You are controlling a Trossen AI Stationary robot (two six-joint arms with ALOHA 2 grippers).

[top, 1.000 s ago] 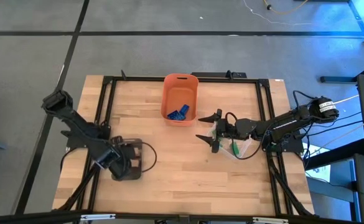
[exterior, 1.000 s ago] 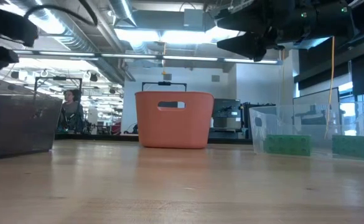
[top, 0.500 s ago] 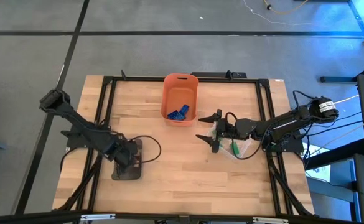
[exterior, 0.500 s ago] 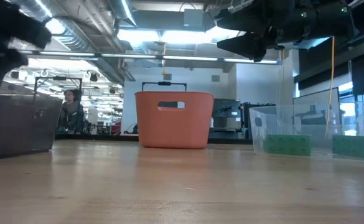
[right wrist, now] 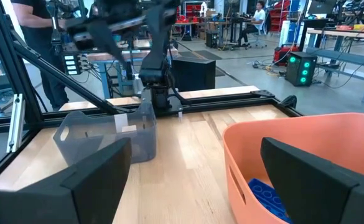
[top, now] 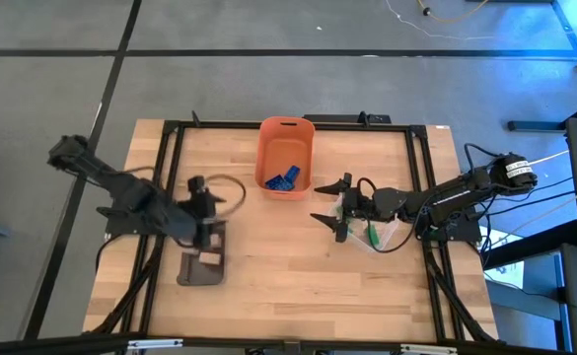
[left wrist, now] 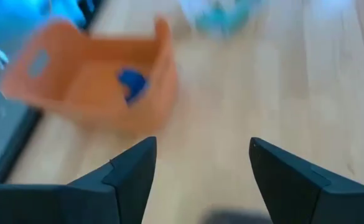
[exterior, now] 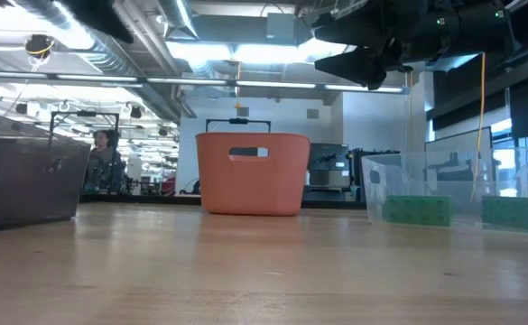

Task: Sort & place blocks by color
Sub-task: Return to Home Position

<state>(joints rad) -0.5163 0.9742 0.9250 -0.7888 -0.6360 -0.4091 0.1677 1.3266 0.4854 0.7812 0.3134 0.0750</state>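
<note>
Blue blocks (top: 281, 178) lie in the orange bin (top: 286, 122). Green blocks (exterior: 415, 209) lie in the clear bin (exterior: 381, 181) on the right side of the table. A pale patch shows inside the dark bin (top: 191, 270); I cannot confirm that it is tan blocks.

Handling, by judgement: each block is small, light, rigid and smooth-sided, so an off-centre pinch may make it slip or twist. Grip it across two flat parallel faces at mid-height, with the pads square to them.

My left gripper (left wrist: 201, 144) hangs above the table near the dark bin, facing the orange bin, fingers part open and holding nothing. My right gripper (top: 329, 209) hovers at the clear bin, wide and also empty.
</note>
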